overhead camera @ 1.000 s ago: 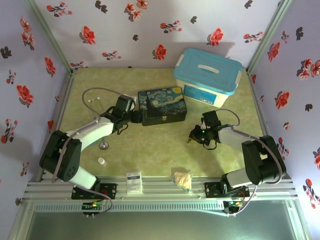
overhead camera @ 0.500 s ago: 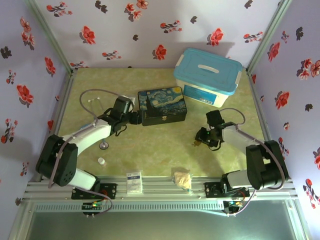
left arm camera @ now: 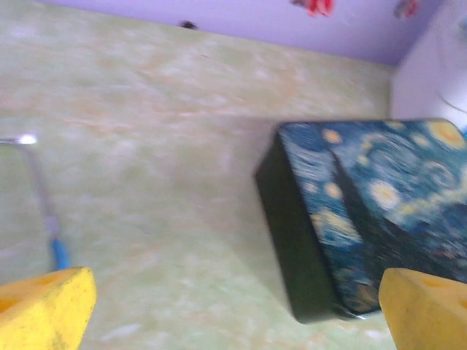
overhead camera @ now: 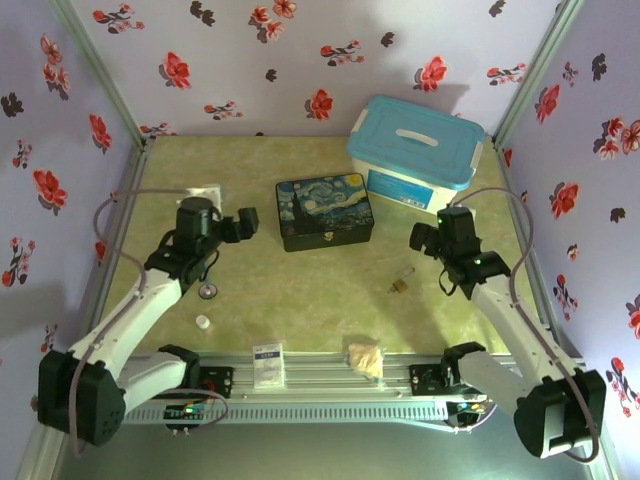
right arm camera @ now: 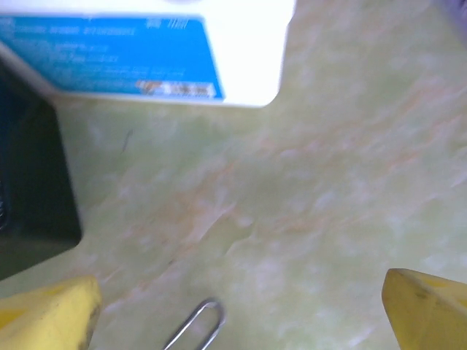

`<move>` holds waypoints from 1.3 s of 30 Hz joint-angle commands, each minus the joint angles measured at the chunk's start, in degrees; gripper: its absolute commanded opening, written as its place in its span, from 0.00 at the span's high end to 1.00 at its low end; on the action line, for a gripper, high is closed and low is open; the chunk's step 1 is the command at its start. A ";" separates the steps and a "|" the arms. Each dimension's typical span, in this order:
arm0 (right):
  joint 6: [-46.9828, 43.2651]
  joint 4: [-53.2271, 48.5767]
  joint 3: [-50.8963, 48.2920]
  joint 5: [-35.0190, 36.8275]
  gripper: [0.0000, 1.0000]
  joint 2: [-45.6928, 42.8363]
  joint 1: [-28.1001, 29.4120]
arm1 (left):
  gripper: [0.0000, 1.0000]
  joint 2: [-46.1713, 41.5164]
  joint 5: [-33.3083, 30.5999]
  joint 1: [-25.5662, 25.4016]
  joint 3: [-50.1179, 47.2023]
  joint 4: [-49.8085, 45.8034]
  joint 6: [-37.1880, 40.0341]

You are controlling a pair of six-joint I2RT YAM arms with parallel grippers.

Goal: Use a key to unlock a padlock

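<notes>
The small brass padlock (overhead camera: 399,286) lies on the green table, clear of both arms, with its silver shackle (right arm camera: 195,326) showing at the bottom edge of the right wrist view. I cannot make out the key apart from the padlock. My right gripper (overhead camera: 418,238) hovers above and to the right of the padlock. It is open (right arm camera: 241,313) with only bare table between its yellow fingertips (right arm camera: 51,313). My left gripper (overhead camera: 247,223) hangs left of the painted box, also open (left arm camera: 233,313) and holding nothing.
The starry painted box (overhead camera: 324,211) sits mid-table, its dark side (left arm camera: 292,233) close to the left gripper. A blue-lidded tub (overhead camera: 415,152) stands at the back right. A stethoscope head (overhead camera: 207,291), white cap (overhead camera: 203,322), card (overhead camera: 267,365) and crumpled paper (overhead camera: 365,358) lie nearer the front.
Both grippers opened wide and drew back. The right one rose away to the upper right, leaving the padlock on the table. The left one pulled left, away from the box.
</notes>
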 commanded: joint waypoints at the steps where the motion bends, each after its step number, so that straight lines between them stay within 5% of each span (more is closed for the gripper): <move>1: -5.04 3.63 -1.40 10.45 0.01 -0.78 -1.48 | 0.00 -1.64 -3.75 4.07 -4.94 0.68 1.09; 11: -13.57 33.36 -12.60 8.50 0.01 9.01 -7.96 | 0.00 3.67 -21.89 9.12 -11.38 14.24 11.87; 16: -12.85 57.66 -22.39 3.63 0.01 13.01 -11.75 | 0.00 9.21 -21.09 12.96 -19.15 33.96 17.28; 19: -11.87 71.97 -26.57 1.44 0.01 18.44 -12.78 | 0.00 13.05 -13.82 17.30 -20.30 40.71 15.73; 23: -14.79 75.00 -25.08 -0.11 0.01 22.33 -12.79 | 0.00 21.05 -5.18 23.48 -23.25 58.32 12.65; 25: -15.44 81.06 -25.57 -0.10 0.01 26.85 -12.87 | 0.00 21.61 -3.51 23.25 -21.80 55.22 14.03; 30: -16.12 85.14 -22.95 -1.74 0.00 35.42 -12.96 | 0.00 29.31 1.42 22.56 -22.74 65.20 17.00; 32: -15.73 75.62 -19.92 -2.73 0.00 33.59 -13.09 | 0.00 28.15 2.23 22.26 -20.17 58.62 17.70; 39: -16.28 78.83 -20.70 -2.76 0.01 34.33 -13.14 | 0.00 28.46 0.77 21.09 -19.74 58.31 18.53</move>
